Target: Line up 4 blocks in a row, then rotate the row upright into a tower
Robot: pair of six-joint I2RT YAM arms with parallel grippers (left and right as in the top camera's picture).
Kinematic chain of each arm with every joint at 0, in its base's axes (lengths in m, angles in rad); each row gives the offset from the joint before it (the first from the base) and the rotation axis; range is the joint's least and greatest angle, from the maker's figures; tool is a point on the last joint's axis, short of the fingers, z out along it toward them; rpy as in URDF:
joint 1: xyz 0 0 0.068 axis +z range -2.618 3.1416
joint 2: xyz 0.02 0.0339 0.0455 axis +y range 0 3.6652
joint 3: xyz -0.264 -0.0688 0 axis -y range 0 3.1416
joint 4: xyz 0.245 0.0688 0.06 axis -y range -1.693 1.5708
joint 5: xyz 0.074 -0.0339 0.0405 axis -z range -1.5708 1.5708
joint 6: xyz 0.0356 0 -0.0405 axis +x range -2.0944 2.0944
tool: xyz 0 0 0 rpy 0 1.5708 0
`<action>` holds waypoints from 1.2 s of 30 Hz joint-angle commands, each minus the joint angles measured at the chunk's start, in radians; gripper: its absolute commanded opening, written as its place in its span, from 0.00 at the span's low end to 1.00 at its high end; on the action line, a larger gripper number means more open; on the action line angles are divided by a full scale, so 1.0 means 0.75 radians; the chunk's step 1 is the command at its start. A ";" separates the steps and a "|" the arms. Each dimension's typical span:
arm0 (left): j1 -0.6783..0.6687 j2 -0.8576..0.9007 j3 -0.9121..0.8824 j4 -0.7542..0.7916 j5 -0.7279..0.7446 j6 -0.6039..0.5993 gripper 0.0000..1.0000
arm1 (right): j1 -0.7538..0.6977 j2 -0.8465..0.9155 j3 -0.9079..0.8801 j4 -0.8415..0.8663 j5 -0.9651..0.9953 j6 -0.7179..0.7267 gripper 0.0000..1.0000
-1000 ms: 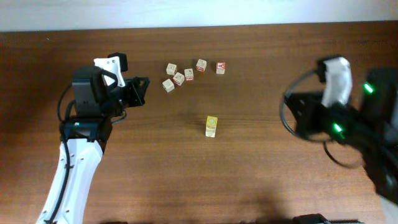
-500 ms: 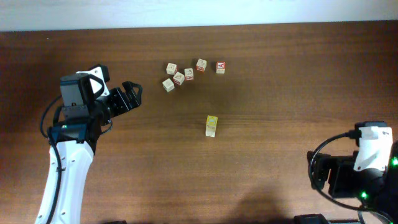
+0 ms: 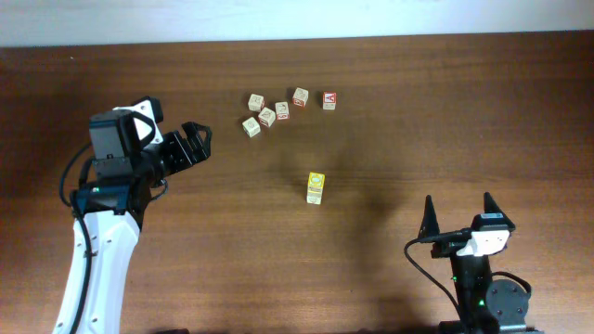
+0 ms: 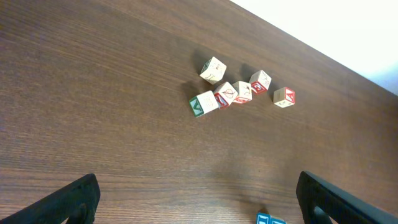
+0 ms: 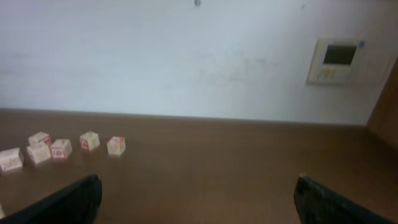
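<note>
The blocks [image 3: 316, 187] stand close together near the table's middle, showing a yellow face and a cream face from above. In the left wrist view only their bright blue faces [image 4: 270, 219] peek in at the bottom edge. My left gripper [image 3: 192, 144] is open and empty, well to the left of the blocks, and its jaws [image 4: 202, 205] stand wide apart. My right gripper [image 3: 459, 215] is open and empty near the front right, pointing to the far side of the table. Nothing lies between its fingers in the right wrist view [image 5: 199, 202].
Several other cream cubes with red or green faces [image 3: 278, 109] lie scattered at the back of the table, beyond the blocks [image 4: 239, 90] [image 5: 60, 148]. One red-faced cube [image 3: 329, 100] sits at that group's right end. A white wall rises behind the table.
The right arm has swung from the right side down to the front right, and its gripper has opened. The left gripper has drawn back a little to the left and opened.
</note>
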 commanded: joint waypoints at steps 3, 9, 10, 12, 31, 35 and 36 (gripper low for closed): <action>0.005 -0.013 0.006 0.002 -0.001 0.012 0.99 | -0.009 -0.016 -0.148 0.080 -0.034 -0.009 0.99; 0.004 -0.013 0.006 0.001 -0.001 0.012 0.99 | -0.008 -0.016 -0.148 -0.006 -0.064 -0.009 0.99; 0.003 -0.013 0.006 0.000 -0.001 0.012 0.99 | -0.008 -0.016 -0.148 -0.006 -0.064 -0.009 0.99; 0.004 -0.013 0.006 0.000 -0.001 0.012 0.99 | -0.008 -0.016 -0.148 -0.006 -0.064 -0.009 0.99; -0.117 -1.353 -1.097 0.538 -0.275 0.790 0.99 | -0.008 -0.015 -0.148 -0.006 -0.064 -0.009 0.99; -0.139 -1.725 -1.356 0.542 -0.444 0.862 0.99 | -0.008 -0.015 -0.148 -0.006 -0.064 -0.009 0.99; -0.139 -1.749 -1.356 0.512 -0.453 0.865 0.99 | -0.008 -0.015 -0.148 -0.006 -0.064 -0.009 0.99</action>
